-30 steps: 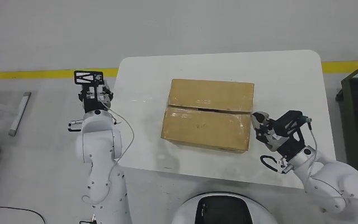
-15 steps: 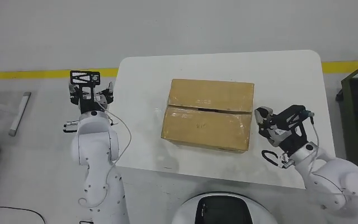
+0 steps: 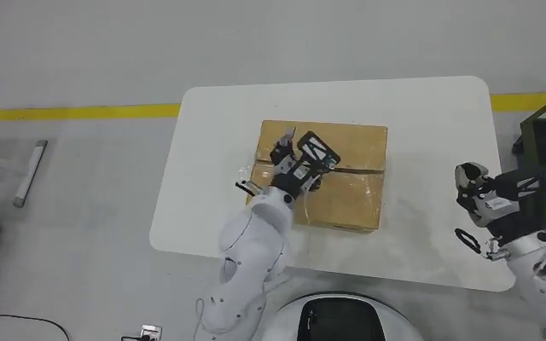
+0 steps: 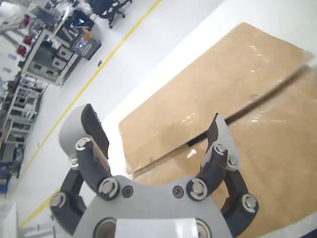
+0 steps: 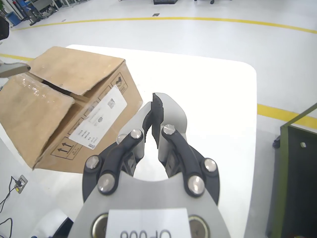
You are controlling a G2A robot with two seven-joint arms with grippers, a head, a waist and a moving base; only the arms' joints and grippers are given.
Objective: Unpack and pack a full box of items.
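**Robot's left arm poised over cardboard box on white desk**

A brown cardboard box (image 3: 354, 192) sat near the middle of a white, round-cornered desk (image 3: 426, 111), its two long top flaps folded down. A dark gap ran along the seam (image 4: 270, 91) between them, and the right wrist view showed the far flap (image 5: 74, 69) lifted slightly above the near one. Shiny clear tape covered part of the near flap. A white label (image 5: 99, 117) was stuck on the box's right end, beside printed arrow marks.

The left end effector (image 3: 294, 147) hovered over the top of the box at its left end, close to the seam. Its fingers were spread wide, with nothing between them (image 4: 152, 117); whether a fingertip touched the cardboard could not be told.

The right end effector (image 3: 467, 175) hung over the desk's right edge, well apart from the box. Its ribbed pads (image 5: 156, 110) were drawn together and held nothing.

A yellow line (image 3: 85, 111) crossed the pale floor beyond the desk.
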